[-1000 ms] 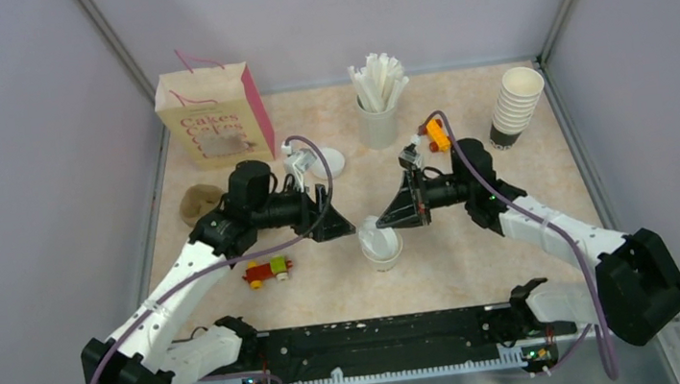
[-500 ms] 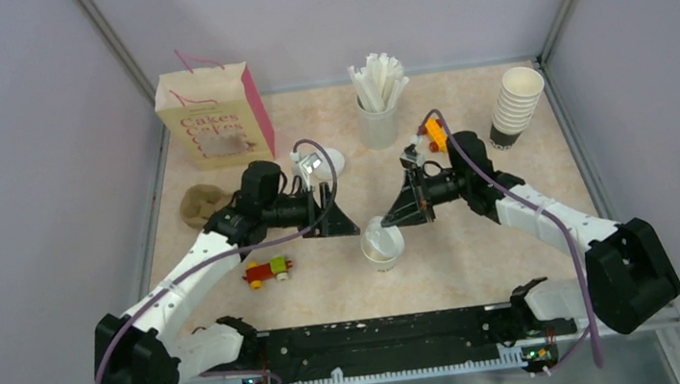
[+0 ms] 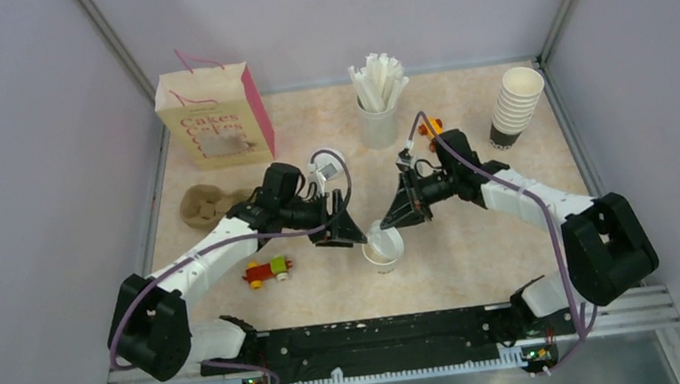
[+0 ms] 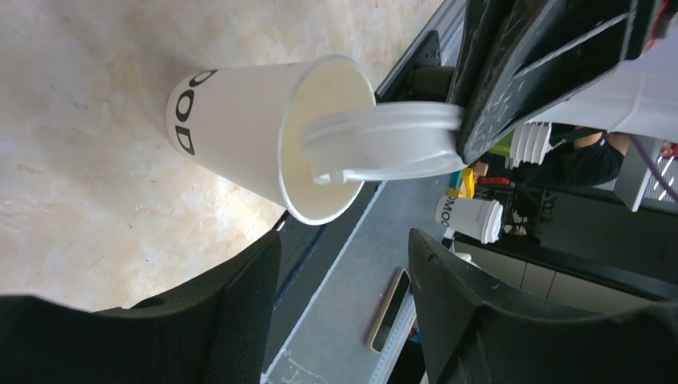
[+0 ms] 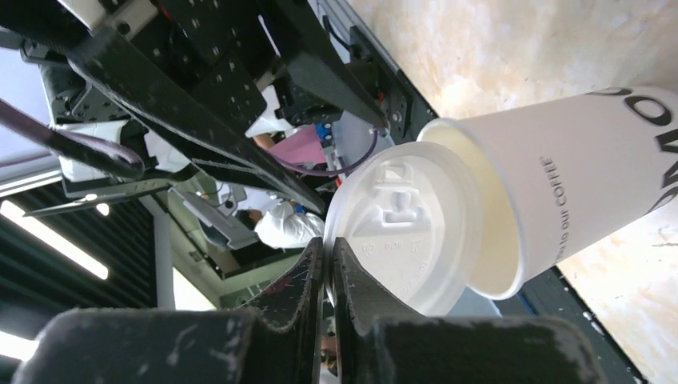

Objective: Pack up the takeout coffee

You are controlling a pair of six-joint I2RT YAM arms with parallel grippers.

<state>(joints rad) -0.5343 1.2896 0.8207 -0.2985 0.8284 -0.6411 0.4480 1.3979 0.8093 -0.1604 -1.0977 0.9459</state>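
From above, the white paper cup (image 3: 384, 255) stands upright on the table (image 3: 489, 257), just below the middle of the frame, between the two arms. The left fingers (image 3: 341, 231) reach in from the left and sit just beside the cup. The right fingers (image 3: 402, 212) come in from the upper right, holding the white lid (image 3: 381, 239) tilted over the cup's mouth. A pink-edged paper bag (image 3: 215, 121) stands at the upper left, with a brown cup tray (image 3: 202, 206) below it. A holder of white sticks (image 3: 378, 115) is at the top centre, a stack of cups (image 3: 516, 104) at the upper right, and a small toy (image 3: 266, 271) lies left of the cup.

In the left wrist view, the left fingers (image 4: 240, 320) are spread apart at the bottom of the frame with nothing between them. The cup (image 4: 232, 132) is ahead of them at the upper left. The lid (image 4: 384, 142) leans across its mouth, not seated on the rim, and the dark right fingers (image 4: 544, 72) pinch its far edge.

In the right wrist view, the right fingers (image 5: 364, 320) are clenched on the lid's (image 5: 408, 220) near edge at the lower centre. The lid overlaps the open mouth of the cup (image 5: 576, 180) at the right.
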